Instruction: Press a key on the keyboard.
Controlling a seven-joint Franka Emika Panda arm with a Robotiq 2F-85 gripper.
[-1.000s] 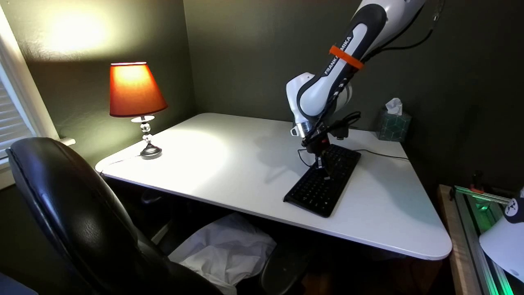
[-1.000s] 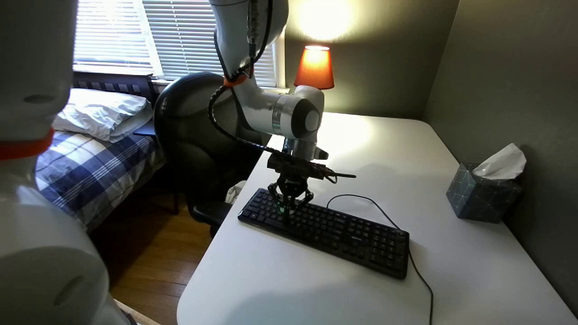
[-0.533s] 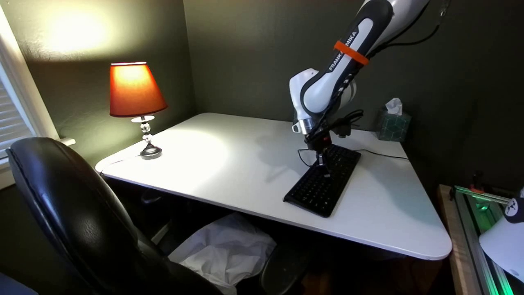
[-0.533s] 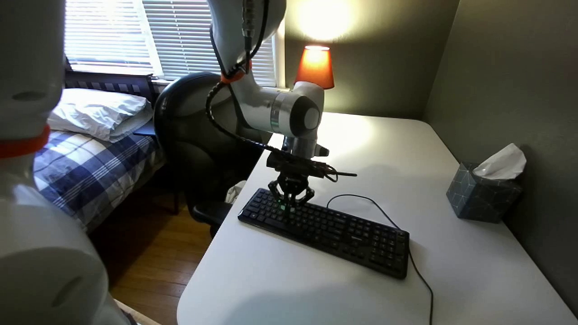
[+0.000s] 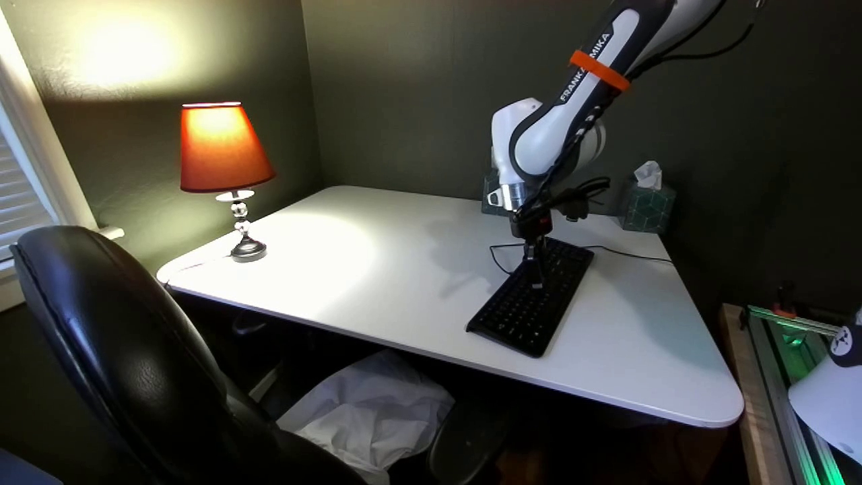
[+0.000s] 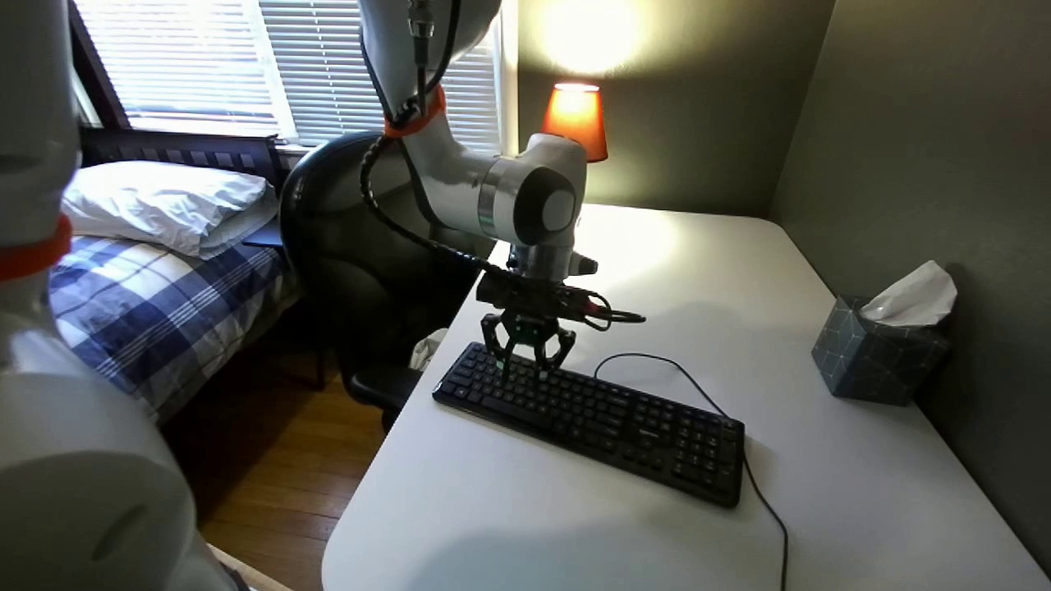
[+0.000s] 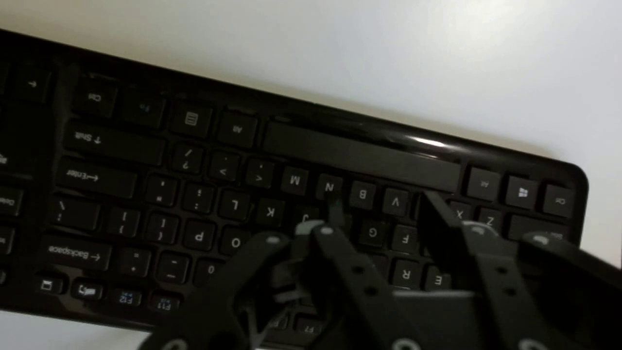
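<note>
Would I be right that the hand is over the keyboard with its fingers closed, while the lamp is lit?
Nearly: the fingers stand apart, as the wrist view shows; the hand is over the keyboard, and the lamp is lit.

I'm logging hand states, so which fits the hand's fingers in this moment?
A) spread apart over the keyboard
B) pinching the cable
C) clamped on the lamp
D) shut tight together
A: in the wrist view the hand has its fingers apart, with the G key and F key of the keyboard showing between them.
</note>
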